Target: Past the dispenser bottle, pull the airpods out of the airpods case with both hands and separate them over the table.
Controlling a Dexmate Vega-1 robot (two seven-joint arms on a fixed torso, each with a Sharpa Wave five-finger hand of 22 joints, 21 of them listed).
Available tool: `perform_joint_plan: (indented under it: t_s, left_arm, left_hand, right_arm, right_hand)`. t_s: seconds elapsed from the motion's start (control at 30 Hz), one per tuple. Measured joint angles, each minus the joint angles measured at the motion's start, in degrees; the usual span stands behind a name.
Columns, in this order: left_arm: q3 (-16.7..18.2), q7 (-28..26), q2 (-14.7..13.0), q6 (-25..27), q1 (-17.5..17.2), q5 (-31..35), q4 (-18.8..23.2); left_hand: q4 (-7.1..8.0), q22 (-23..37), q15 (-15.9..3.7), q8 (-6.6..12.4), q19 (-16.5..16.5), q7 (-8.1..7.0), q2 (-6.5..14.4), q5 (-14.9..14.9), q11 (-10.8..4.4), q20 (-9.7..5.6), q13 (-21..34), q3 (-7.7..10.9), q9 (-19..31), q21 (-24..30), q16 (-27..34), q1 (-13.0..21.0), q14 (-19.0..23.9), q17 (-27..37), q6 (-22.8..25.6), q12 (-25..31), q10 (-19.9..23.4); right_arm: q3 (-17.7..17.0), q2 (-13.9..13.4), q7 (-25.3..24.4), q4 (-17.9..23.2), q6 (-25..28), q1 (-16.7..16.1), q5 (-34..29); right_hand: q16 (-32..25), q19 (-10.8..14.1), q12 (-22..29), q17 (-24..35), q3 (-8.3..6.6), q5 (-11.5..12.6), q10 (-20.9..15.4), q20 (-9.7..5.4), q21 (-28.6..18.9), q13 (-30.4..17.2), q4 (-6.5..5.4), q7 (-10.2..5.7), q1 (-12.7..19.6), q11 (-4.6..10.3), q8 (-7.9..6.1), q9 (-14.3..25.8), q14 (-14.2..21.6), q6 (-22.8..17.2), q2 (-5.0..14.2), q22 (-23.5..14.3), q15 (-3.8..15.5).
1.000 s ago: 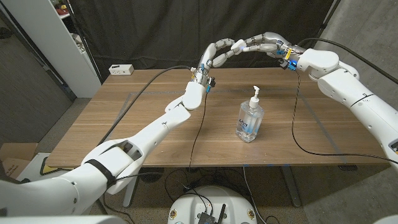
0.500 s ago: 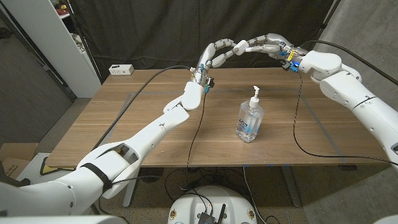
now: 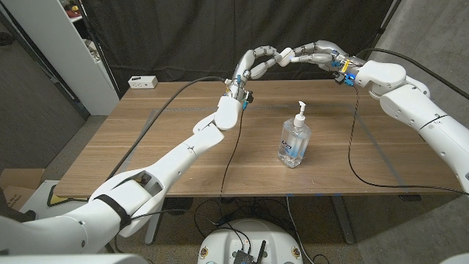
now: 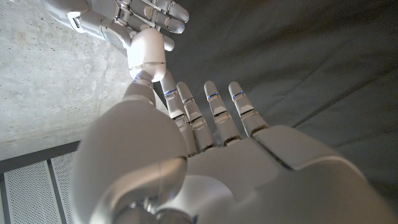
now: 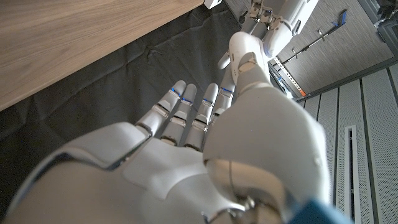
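Both robot hands meet high above the far tabletop, at 11 o'clock from the dispenser bottle. The left robot hand and right robot hand touch fingertips, pinching the small white airpods case between them. I cannot tell if the airpods are out.

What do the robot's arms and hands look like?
Both arms are smooth, rounded white shells. The left hand and right hand are silvery grey metal, with thin blue bands on the fingers. Black cables trail from the wrists, with blue and yellow bits there.
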State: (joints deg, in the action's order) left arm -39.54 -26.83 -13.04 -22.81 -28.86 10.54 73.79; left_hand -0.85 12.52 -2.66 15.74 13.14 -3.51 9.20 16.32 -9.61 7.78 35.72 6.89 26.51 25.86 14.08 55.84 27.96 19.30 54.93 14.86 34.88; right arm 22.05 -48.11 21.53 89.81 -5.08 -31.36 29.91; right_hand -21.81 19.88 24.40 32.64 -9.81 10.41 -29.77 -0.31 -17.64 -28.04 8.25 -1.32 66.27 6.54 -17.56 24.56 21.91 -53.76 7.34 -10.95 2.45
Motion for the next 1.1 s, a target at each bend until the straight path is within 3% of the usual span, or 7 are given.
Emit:
perform_joint_plan:
  t_s: [0.07,0.17,0.2,0.37,0.67,0.9,1.1]
  left_arm:
    - [0.0,1.36,0.0,0.54,0.0,-1.45,0.0]
    - [0.54,3.91,0.33,1.18,-0.06,-4.26,0.53]
    - [0.74,5.0,0.37,1.47,-0.08,-5.54,0.64]
    - [1.23,9.35,0.47,2.82,-0.13,-10.5,1.0]
    - [1.59,14.09,0.34,5.16,-0.14,-15.86,1.58]
    - [1.16,15.72,-0.3,2.29,0.45,-15.45,0.26]
    - [0.42,14.53,-1.41,-0.62,1.34,-11.41,-0.95]
  left_hand:
    - [0.17,0.0,0.0,0.0,0.0,0.46,0.68,0.0,0.41,0.0,0.25,-0.16,0.0,0.0,0.0,-0.68,0.0,0.21,0.46,-0.09,-0.41]
    - [3.83,0.13,-0.1,0.01,0.0,1.48,2.62,-0.45,0.71,0.0,0.27,2.24,0.0,0.22,0.0,-1.21,-0.56,0.49,1.48,-0.29,-0.71]
    - [4.21,0.16,-0.1,2.92,0.0,1.01,4.19,-0.37,0.72,0.0,0.27,2.61,2.69,0.22,0.0,-0.38,-0.56,0.53,2.61,-0.29,-0.72]
    - [6.91,0.15,-0.1,4.65,-0.03,1.38,3.09,-1.1,1.13,0.03,0.26,3.38,4.57,0.43,0.0,-2.29,-0.55,0.79,3.61,-0.29,-0.3]
    - [9.59,0.15,-0.1,5.08,-0.22,2.76,1.13,-2.46,1.84,0.22,0.26,3.21,5.89,0.87,0.33,-5.86,0.11,1.06,2.49,-0.29,0.44]
    - [9.72,-0.28,0.01,0.78,-1.36,1.77,-7.69,-4.25,2.23,1.34,-0.31,-3.75,5.39,0.78,-0.4,-15.19,-0.89,0.15,-6.07,-1.09,-1.6]
    - [8.24,-0.55,0.04,-0.89,-1.78,0.34,-11.34,-3.17,1.9,1.75,-0.43,-5.79,4.94,0.55,-1.14,-14.45,-1.91,-0.18,-8.9,-1.55,-3.0]
  right_arm:
    - [0.0,-0.12,0.0,-0.33,0.0,0.0,0.0]
    - [0.0,-0.19,1.43,-0.72,0.0,0.04,0.55]
    - [0.0,-0.2,1.54,-0.85,0.0,0.06,0.6]
    - [0.0,-0.23,2.61,-1.43,-0.32,0.2,1.26]
    - [-0.2,-0.25,3.64,-1.97,-0.79,0.24,2.08]
    - [-0.57,-0.33,3.42,-1.99,-0.88,-0.06,2.57]
    - [-0.73,-0.39,3.03,-1.88,-0.83,-0.21,2.7]
  right_hand:
    - [0.23,-0.04,0.0,0.05,0.0,0.0,0.27,-0.03,0.0,-0.16,0.0,0.0,0.0,0.02,0.0,0.0,-0.51,0.0,0.0,0.0,-0.1]
    - [0.29,-0.27,0.0,0.17,0.0,-0.01,0.55,-0.24,0.0,-0.27,0.0,0.0,0.08,-0.07,0.0,-0.01,-0.51,0.0,0.07,0.0,-0.1]
    - [0.29,-0.56,0.0,0.17,0.0,-0.01,0.54,-0.1,0.0,-0.27,0.01,-0.01,0.19,-0.08,0.0,-0.02,-0.51,0.01,0.17,0.0,-0.1]
    - [0.29,-0.65,0.0,0.17,0.0,-0.03,0.54,-0.02,0.0,-0.27,0.01,-0.01,0.23,-0.08,0.0,-0.02,-0.82,0.01,0.2,0.0,0.21]
    - [0.29,-0.64,0.0,0.17,0.01,0.01,0.54,-0.01,0.0,-0.27,0.02,-0.33,0.23,-0.08,0.0,-0.02,-0.82,0.33,0.2,0.0,0.21]
    - [0.29,-0.64,0.0,0.01,0.02,0.01,0.54,-0.01,0.0,-0.53,0.03,-0.33,0.23,-0.08,0.0,-0.02,-0.82,0.33,0.19,0.0,0.21]
    - [0.29,-0.64,0.0,0.01,0.02,0.01,0.54,-0.01,0.0,-0.53,0.03,-0.34,0.29,-0.08,0.0,-0.02,-0.82,0.34,0.13,0.0,0.21]
